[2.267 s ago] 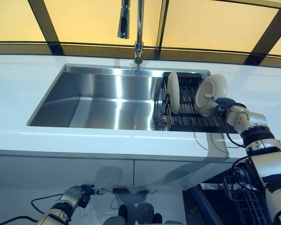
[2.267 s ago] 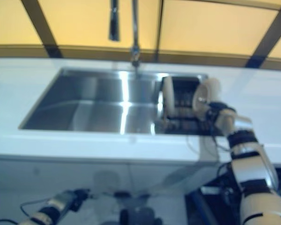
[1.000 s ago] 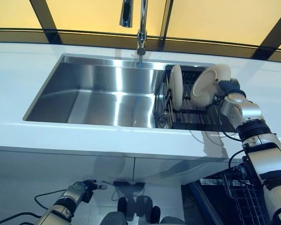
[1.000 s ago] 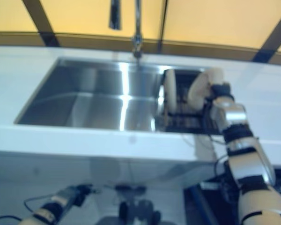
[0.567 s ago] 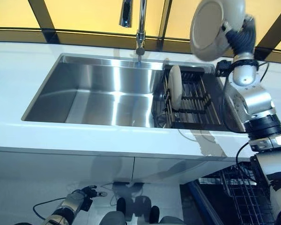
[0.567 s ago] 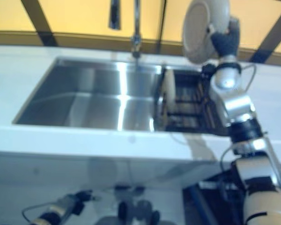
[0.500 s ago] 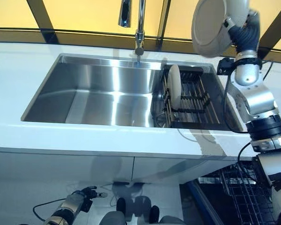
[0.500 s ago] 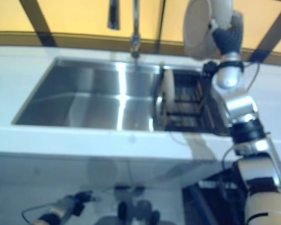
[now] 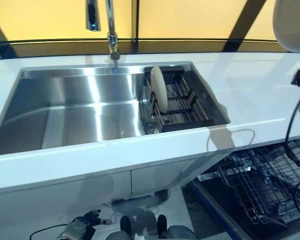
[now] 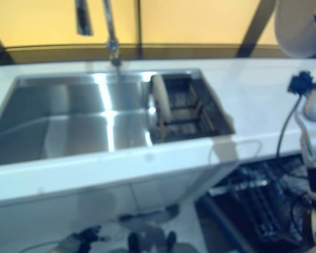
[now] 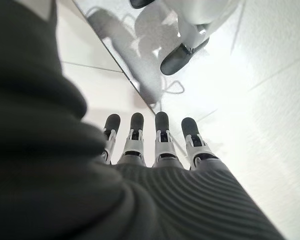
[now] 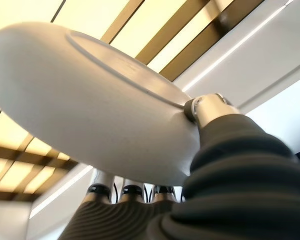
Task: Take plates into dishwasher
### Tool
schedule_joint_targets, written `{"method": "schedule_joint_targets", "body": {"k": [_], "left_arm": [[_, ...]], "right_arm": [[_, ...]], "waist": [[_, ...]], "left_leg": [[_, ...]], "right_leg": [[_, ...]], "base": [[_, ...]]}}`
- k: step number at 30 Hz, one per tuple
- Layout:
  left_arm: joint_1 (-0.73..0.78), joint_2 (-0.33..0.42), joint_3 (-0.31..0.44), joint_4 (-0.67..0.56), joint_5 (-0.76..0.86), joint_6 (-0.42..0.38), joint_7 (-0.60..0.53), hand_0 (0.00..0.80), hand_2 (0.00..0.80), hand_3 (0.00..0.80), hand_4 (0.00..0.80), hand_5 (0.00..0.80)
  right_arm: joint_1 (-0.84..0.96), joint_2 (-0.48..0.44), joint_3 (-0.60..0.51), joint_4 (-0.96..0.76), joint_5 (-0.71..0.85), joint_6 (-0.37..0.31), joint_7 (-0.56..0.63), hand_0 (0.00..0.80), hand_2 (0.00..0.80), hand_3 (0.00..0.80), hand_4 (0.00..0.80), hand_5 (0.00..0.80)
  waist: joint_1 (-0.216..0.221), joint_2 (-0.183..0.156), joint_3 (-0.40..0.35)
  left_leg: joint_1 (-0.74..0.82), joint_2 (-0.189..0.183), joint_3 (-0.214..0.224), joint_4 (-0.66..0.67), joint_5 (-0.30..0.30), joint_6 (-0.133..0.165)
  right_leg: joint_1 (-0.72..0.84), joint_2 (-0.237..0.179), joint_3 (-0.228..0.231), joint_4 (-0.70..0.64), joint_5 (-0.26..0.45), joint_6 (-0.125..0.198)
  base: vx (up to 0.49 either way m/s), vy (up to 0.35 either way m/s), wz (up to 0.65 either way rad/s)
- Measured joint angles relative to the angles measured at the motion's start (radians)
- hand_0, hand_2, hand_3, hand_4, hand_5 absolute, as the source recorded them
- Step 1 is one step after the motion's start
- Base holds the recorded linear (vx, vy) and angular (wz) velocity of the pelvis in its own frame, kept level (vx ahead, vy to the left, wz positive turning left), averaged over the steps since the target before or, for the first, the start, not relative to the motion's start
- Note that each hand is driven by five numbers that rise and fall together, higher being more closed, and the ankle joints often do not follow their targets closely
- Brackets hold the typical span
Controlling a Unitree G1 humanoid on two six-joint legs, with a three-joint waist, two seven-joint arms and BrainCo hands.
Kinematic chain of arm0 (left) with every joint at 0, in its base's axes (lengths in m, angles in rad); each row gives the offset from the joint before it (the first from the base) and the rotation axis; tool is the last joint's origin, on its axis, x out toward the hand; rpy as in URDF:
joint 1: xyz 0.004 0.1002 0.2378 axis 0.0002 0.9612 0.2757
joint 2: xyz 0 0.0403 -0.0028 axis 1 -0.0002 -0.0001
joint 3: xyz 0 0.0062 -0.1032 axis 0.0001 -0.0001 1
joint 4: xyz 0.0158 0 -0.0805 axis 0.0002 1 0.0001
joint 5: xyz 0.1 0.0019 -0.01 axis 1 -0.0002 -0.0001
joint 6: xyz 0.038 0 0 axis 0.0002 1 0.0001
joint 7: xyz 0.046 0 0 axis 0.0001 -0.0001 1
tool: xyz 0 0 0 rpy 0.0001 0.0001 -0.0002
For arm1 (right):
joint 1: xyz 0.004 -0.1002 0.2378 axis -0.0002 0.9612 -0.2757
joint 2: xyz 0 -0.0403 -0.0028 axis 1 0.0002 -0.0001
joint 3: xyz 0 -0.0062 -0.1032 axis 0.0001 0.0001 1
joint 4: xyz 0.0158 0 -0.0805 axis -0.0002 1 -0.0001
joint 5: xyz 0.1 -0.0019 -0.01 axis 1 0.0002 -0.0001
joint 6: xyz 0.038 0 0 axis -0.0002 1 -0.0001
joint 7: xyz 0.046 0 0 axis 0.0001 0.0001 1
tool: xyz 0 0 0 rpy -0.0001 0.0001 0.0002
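- Left eye view: steel sink point(image 9: 65, 112) set into the white desk point(image 9: 250, 95), tap point(image 9: 109, 30) at its back edge. Black rack point(image 9: 182, 105) inside the sink's right end, one white plate point(image 9: 159, 90) upright on edge in the rack's left part. Second plate point(image 9: 292, 22) raised high, well to the right of the sink, above the desk, cut by the frame edge. Open dishwasher basket point(image 9: 262, 182) of dark wire below the desk's front edge, right of the sink. Left hand point(image 9: 80, 227) low, near the floor, below the sink front.
- Right eye view: same layout; raised plate point(image 10: 297, 29) up beside the right arm, far right of the sink point(image 10: 68, 118).
- Left wrist view: left hand point(image 11: 155, 145) empty, fingers point(image 11: 161, 135) straight, side by side, pointing toward the pale floor.
- Right wrist view: right hand point(image 12: 210, 112) pinching the raised plate point(image 12: 80, 105); thumb on the rim, fingers point(image 12: 132, 192) curled under the plate's underside.
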Motion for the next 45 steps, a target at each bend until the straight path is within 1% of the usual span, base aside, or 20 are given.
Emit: {"method": "schedule_joint_targets", "body": {"k": [2, 4, 5, 6, 7, 8, 11, 14, 15, 21, 22, 24, 26, 30, 31, 34, 35, 37, 42, 45], "left_arm": [[0.002, -0.013, 0.013, 0.046, 0.000, -0.015, 0.033, 0.000, 0.000, 0.000, 0.000, 0.000], [0.017, -0.035, 0.029, 0.060, 0.000, -0.040, 0.091, 0.000, 0.000, 0.000, 0.000, 0.000], [0.029, -0.046, 0.029, 0.057, 0.001, -0.047, 0.111, 0.000, 0.000, 0.000, 0.000, 0.000], [0.039, -0.055, 0.028, 0.046, 0.002, -0.047, 0.122, 0.000, 0.000, 0.000, 0.000, 0.000], [0.048, -0.058, 0.028, 0.039, 0.003, -0.048, 0.129, 0.000, 0.000, 0.000, 0.000, 0.000], [0.056, -0.060, 0.029, 0.037, 0.004, -0.049, 0.134, 0.000, 0.000, 0.000, 0.000, 0.000], [0.057, -0.061, 0.030, 0.042, 0.005, -0.063, 0.135, 0.000, 0.000, 0.000, 0.000, 0.000], [0.056, -0.058, 0.042, 0.053, 0.000, -0.085, 0.137, 0.000, 0.000, 0.000, 0.000, 0.000], [0.053, -0.059, 0.042, 0.053, -0.001, -0.088, 0.141, 0.000, 0.000, 0.000, 0.000, 0.000], [0.054, -0.075, 0.040, 0.053, 0.000, -0.098, 0.145, 0.000, 0.000, 0.000, 0.000, 0.000], [0.057, -0.074, 0.039, 0.055, 0.000, -0.104, 0.146, 0.000, 0.000, 0.000, 0.000, 0.000], [0.061, -0.074, 0.039, 0.058, 0.000, -0.106, 0.146, 0.000, 0.000, 0.000, 0.000, 0.000], [0.061, -0.074, 0.039, 0.058, 0.000, -0.108, 0.146, 0.000, 0.000, 0.000, 0.000, 0.000], [0.059, -0.069, 0.039, 0.057, 0.001, -0.111, 0.147, 0.000, 0.000, 0.000, 0.000, 0.000], [0.058, -0.069, 0.039, 0.057, 0.001, -0.111, 0.148, 0.000, 0.000, 0.000, 0.000, 0.000], [0.057, -0.069, 0.035, 0.055, 0.002, -0.111, 0.147, 0.000, 0.000, 0.000, 0.000, 0.000], [0.059, -0.069, 0.035, 0.056, 0.002, -0.111, 0.147, 0.000, 0.000, 0.000, 0.000, 0.000], [0.056, -0.070, 0.025, 0.049, 0.002, -0.111, 0.147, 0.000, 0.000, 0.000, 0.000, 0.000], [0.048, -0.073, 0.008, 0.018, 0.002, -0.111, 0.147, 0.000, 0.000, 0.000, 0.000, 0.000], [0.027, -0.074, -0.001, 0.013, 0.002, -0.111, 0.147, 0.000, 0.000, 0.000, 0.000, 0.000]], "right_arm": [[0.126, 0.068, -0.036, -0.008, 0.007, -0.033, 0.026, 0.800, 0.800, 0.800, 0.800, 0.800], [0.256, 0.157, -0.055, -0.029, 0.006, -0.066, 0.059, 0.800, 0.800, 0.800, 0.800, 0.800], [0.310, 0.174, -0.056, -0.050, 0.007, -0.067, 0.075, 0.800, 0.800, 0.800, 0.800, 0.800], [0.377, 0.190, -0.064, -0.075, 0.007, -0.070, 0.100, 0.800, 0.800, 0.800, 0.800, 0.800], [0.422, 0.196, -0.065, -0.086, 0.008, -0.071, 0.119, 0.800, 0.800, 0.800, 0.800, 0.800], [0.459, 0.199, -0.065, -0.094, 0.015, -0.071, 0.142, 0.800, 0.800, 0.800, 0.800, 0.800], [0.484, 0.213, -0.060, -0.091, 0.017, -0.070, 0.204, 0.800, 0.800, 0.800, 0.800, 0.800], [0.524, 0.237, -0.059, -0.085, 0.028, -0.067, 0.271, 0.800, 0.800, 0.800, 0.800, 0.800], [0.541, 0.255, -0.057, -0.083, 0.031, -0.064, 0.293, 0.800, 0.800, 0.800, 0.800, 0.800], [0.580, 0.301, 0.056, -0.014, 0.033, -0.021, 0.360, 0.800, 0.800, 0.800, 0.800, 0.800], [0.581, 0.319, 0.069, 0.001, 0.026, -0.013, 0.364, 0.800, 0.800, 0.800, 0.800, 0.800], [0.577, 0.339, 0.097, 0.030, -0.009, -0.012, 0.361, 0.800, 0.800, 0.800, 0.800, 0.800], [0.575, 0.345, 0.127, 0.046, -0.039, -0.007, 0.361, 0.800, 0.800, 0.800, 0.800, 0.800], [0.555, 0.348, 0.180, 0.095, -0.097, 0.000, 0.345, 0.800, 0.800, 0.800, 0.800, 0.800], [0.548, 0.349, 0.187, 0.112, -0.114, 0.006, 0.338, 0.800, 0.800, 0.800, 0.800, 0.800], [0.529, 0.349, 0.197, 0.147, -0.147, 0.010, 0.307, 0.800, 0.800, 0.800, 0.800, 0.800], [0.517, 0.349, 0.205, 0.153, -0.166, 0.010, 0.294, 0.800, 0.800, 0.800, 0.800, 0.800], [0.490, 0.349, 0.222, 0.170, -0.205, 0.011, 0.268, 0.800, 0.800, 0.800, 0.800, 0.800], [0.423, 0.348, 0.249, 0.188, -0.311, 0.027, 0.188, 0.800, 0.800, 0.800, 0.800, 0.800], [0.383, 0.345, 0.257, 0.224, -0.379, 0.045, 0.175, 0.800, 0.800, 0.800, 0.800, 0.800]], "waist": [[-0.006, 0.000, -0.005], [-0.020, -0.005, -0.011], [-0.025, -0.002, -0.010], [-0.029, -0.003, -0.010], [-0.030, -0.009, -0.014], [-0.033, -0.012, -0.016], [-0.036, -0.004, -0.013], [-0.084, -0.007, -0.024], [-0.086, -0.012, -0.029], [-0.084, -0.007, -0.040], [-0.081, -0.010, -0.046], [-0.080, -0.016, -0.053], [-0.078, -0.017, -0.054], [-0.074, -0.018, -0.055], [-0.059, -0.015, -0.053], [-0.049, -0.011, -0.051], [-0.051, -0.008, -0.048], [-0.048, 0.000, -0.041], [-0.043, 0.039, 0.002], [-0.021, 0.053, 0.017]], "left_leg": [[0.007, 0.027, 0.049, -0.001, -0.013, 0.008], [0.005, 0.046, 0.094, -0.001, -0.020, 0.003], [0.003, 0.053, 0.115, -0.001, -0.022, -0.001], [0.004, 0.057, 0.134, -0.001, -0.025, -0.006], [0.009, 0.053, 0.145, 0.000, -0.027, -0.016], [0.012, 0.045, 0.143, 0.000, -0.026, -0.025], [0.016, 0.051, 0.106, -0.002, -0.034, -0.038], [0.017, 0.051, 0.091, -0.003, -0.029, -0.051], [0.017, 0.048, 0.090, -0.002, -0.028, -0.053], [0.016, 0.066, 0.084, -0.001, -0.024, -0.065], [0.016, 0.066, 0.083, -0.001, -0.024, -0.067], [0.015, 0.066, 0.077, 0.000, -0.023, -0.076], [0.014, 0.065, 0.065, 0.000, -0.024, -0.077], [0.001, 0.061, 0.055, -0.001, -0.023, -0.077], [-0.001, 0.061, 0.050, -0.001, -0.023, -0.076], [-0.014, 0.059, 0.042, -0.001, -0.021, -0.075], [-0.018, 0.058, 0.031, -0.001, -0.021, -0.069], [-0.023, 0.056, 0.029, -0.001, -0.014, -0.073], [-0.052, 0.051, 0.003, 0.000, -0.004, -0.071], [-0.071, 0.049, -0.001, 0.000, -0.002, -0.070]], "right_leg": [[-0.015, 0.006, -0.007, 0.001, 0.029, 0.032], [-0.040, -0.021, -0.052, 0.027, 0.012, 0.015], [-0.048, -0.042, -0.066, 0.035, 0.012, 0.015], [-0.047, -0.065, -0.072, 0.038, 0.013, 0.015], [-0.036, -0.081, -0.070, 0.039, 0.044, 0.017], [-0.025, -0.075, -0.045, 0.022, 0.037, 0.016], [-0.028, -0.055, -0.026, -0.003, 0.037, 0.016], [-0.013, -0.057, -0.027, -0.029, 0.013, 0.029], [-0.012, -0.057, -0.028, -0.039, -0.006, 0.017], [-0.019, -0.039, -0.035, -0.042, -0.006, 0.011], [-0.018, -0.037, -0.037, -0.048, 0.000, -0.002], [-0.009, -0.035, -0.041, -0.062, 0.014, -0.021], [-0.003, -0.035, -0.045, -0.065, 0.017, -0.025], [-0.004, -0.037, -0.045, -0.073, 0.017, -0.025], [-0.005, -0.041, -0.046, -0.073, 0.017, -0.025], [-0.004, -0.043, -0.057, -0.081, 0.017, -0.025], [-0.007, -0.045, -0.060, -0.081, 0.015, -0.027], [-0.013, -0.045, -0.060, -0.081, 0.015, -0.028], [-0.026, -0.048, -0.084, -0.082, 0.010, -0.031], [-0.039, -0.049, -0.087, -0.082, 0.016, -0.039]], "base": [[-0.103, -0.116, -0.81], [-0.110, -0.086, -0.72], [-0.089, -0.061, -0.75], [-0.067, -0.044, -0.63], [-0.045, -0.034, -0.53], [-0.026, -0.023, -0.47], [-0.018, -0.058, -0.66], [-0.016, -0.134, -0.13], [-0.009, -0.145, -0.19], [0.008, -0.157, -0.08], [0.023, -0.169, 0.05], [0.017, -0.166, 0.10], [-0.003, -0.147, 0.17], [-0.019, -0.126, 0.10], [-0.021, -0.114, 0.03], [-0.024, -0.094, 0.08], [-0.045, -0.073, 0.18], [-0.045, -0.042, 0.11], [-0.045, -0.036, 0.14], [-0.022, -0.016, 0.05]]}}
